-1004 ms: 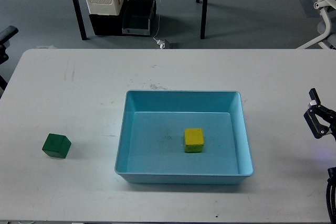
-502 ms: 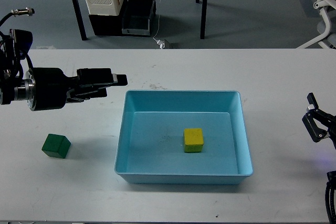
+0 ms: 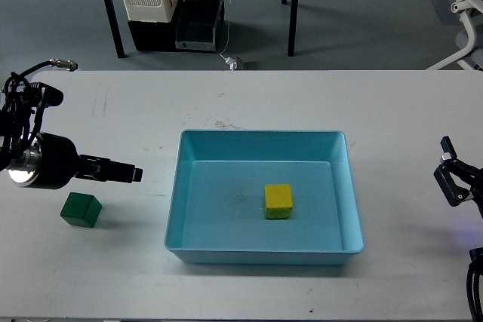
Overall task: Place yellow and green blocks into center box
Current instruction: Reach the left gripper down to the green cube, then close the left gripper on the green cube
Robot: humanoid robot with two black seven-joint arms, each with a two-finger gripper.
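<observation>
Head view shows the left gripper (image 3: pixel 124 172) has drawn back toward the green block (image 3: pixel 81 210), just above it; I cannot tell its opening. Yellow block (image 3: pixel 278 200) lies inside the box (image 3: pixel 264 249).

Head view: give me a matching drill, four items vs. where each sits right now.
Items:
1. yellow block
2. green block
3. left gripper
4. right gripper

Places:
A. at the right edge of the view, over the table
B. on the table, left of the box
C. inside the box
D. above the table, just up and right of the green block

Pairs: 1-C, 2-B, 3-D, 4-A
</observation>
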